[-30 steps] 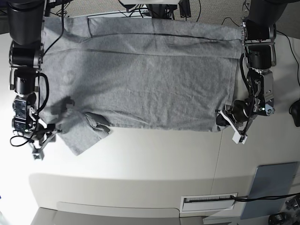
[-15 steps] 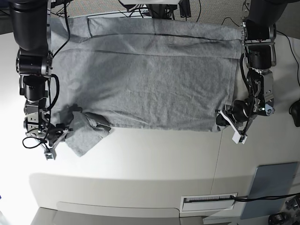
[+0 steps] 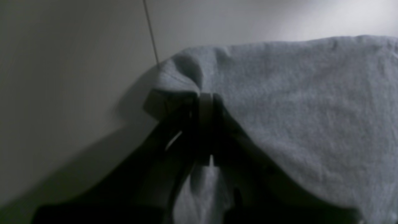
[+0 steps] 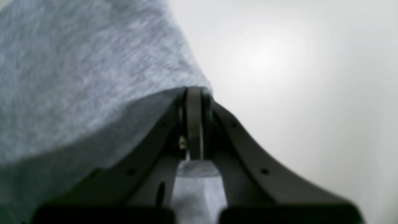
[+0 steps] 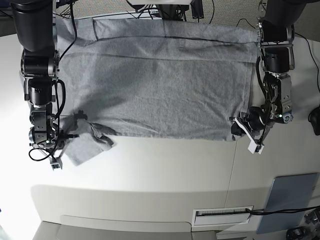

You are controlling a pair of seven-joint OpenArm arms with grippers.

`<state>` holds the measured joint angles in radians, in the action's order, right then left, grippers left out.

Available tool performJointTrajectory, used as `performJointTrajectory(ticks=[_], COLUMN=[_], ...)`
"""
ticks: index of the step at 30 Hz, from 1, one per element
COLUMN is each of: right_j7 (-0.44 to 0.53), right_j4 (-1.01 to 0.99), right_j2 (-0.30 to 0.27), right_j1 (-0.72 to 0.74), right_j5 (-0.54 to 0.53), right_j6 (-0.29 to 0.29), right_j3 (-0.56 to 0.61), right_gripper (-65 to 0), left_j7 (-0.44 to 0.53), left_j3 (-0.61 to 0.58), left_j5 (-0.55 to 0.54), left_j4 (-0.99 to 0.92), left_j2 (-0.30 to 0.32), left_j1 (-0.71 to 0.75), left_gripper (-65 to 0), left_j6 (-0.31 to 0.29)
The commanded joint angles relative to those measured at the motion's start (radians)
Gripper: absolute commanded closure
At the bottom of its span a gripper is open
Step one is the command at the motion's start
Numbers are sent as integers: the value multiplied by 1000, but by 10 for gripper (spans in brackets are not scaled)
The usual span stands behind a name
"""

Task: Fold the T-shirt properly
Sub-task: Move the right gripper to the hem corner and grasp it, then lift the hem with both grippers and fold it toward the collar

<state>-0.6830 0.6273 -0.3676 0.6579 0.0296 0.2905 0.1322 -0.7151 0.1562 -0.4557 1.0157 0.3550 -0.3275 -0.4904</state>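
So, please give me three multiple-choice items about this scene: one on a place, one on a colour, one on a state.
1. Where does the left gripper hold the heather-grey cotton T-shirt?
A. a corner
B. the middle
C. nowhere

2. What colour is the flat table?
A. black
B. off-white
C. green

3. How stand the jaws of the right gripper?
A. wide open
B. shut on cloth
C. out of sight

Key: 1 A, the left wrist view shows a corner pinched. 2 B, the base view shows a pale surface. 3 B, the right wrist view shows fabric pinched between them.
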Motion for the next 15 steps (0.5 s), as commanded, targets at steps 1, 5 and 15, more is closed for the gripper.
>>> performJointTrajectory(ticks=[1,5,15], right_j7=[-2,-48,-173], right_j4=[45,201,802], right_j2=[-21,-44,-153], right_j1=[31,-24,-321], right_j5=[-4,-35,-40], right_j6=[-3,-3,-131], right_j3=[-1,-1,-4], right_gripper=[0,0,0], left_j7=[19,16,14], left_j3=[2,4,4], left_j5=[-16,-17,-65], left_j4=[34,102,349], left_j2=[15,19,20], left_j1=[-29,-3,142], left_gripper=[0,0,0], left_j6=[-1,-1,38])
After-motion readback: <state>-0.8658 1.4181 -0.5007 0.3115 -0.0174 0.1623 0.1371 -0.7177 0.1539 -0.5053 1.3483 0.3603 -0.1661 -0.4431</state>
